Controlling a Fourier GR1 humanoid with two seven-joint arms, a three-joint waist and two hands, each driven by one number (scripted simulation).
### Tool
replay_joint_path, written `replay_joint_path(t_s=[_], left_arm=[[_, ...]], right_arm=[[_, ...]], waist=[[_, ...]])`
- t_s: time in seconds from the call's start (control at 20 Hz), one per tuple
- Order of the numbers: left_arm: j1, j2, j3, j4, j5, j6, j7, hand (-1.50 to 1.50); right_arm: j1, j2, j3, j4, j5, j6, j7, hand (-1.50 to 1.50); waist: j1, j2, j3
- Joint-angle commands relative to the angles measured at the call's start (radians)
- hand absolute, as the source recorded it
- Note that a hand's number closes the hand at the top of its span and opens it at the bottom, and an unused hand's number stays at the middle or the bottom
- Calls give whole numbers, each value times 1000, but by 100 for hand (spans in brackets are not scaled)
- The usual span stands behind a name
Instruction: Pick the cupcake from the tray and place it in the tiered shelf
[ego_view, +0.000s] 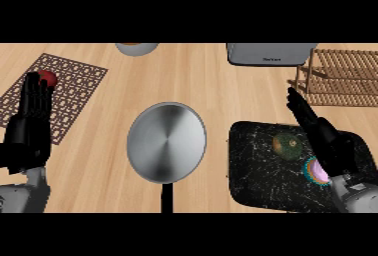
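Right hand of mine is hanging over the black speckled tray at the lower right, fingers stretched out straight and pointing up toward the wooden tiered shelf, so it's wide open and holding nothing. The cupcake is sitting on the tray just below my wrist, pink top with a teal wrapper, partly hidden behind my forearm. Next to it on the same tray I'm seeing a round greenish-brown thing that I can't make out properly. My left hand is resting at the left edge, fingers up and relaxed, over a brown patterned mat, with a red ball-like thing right at its fingertips. Between my arms a silver pan is lying on the counter, its black handle pointing down toward me.
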Motion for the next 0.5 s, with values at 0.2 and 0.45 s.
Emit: replay_joint_path(t_s=[0.2, 0.45], left_arm=[[59, -4, -38, -38, -29, -28, 88, 0], [84, 5, -56, -69, -1, -53, 165, 0]], right_arm=[[-72, -18, -230, 44, -190, 188, -105, 150], [58, 59, -391, 84, -326, 108, -149, -150]], waist=[[-3, -6, 15], [-21, -10, 16]])
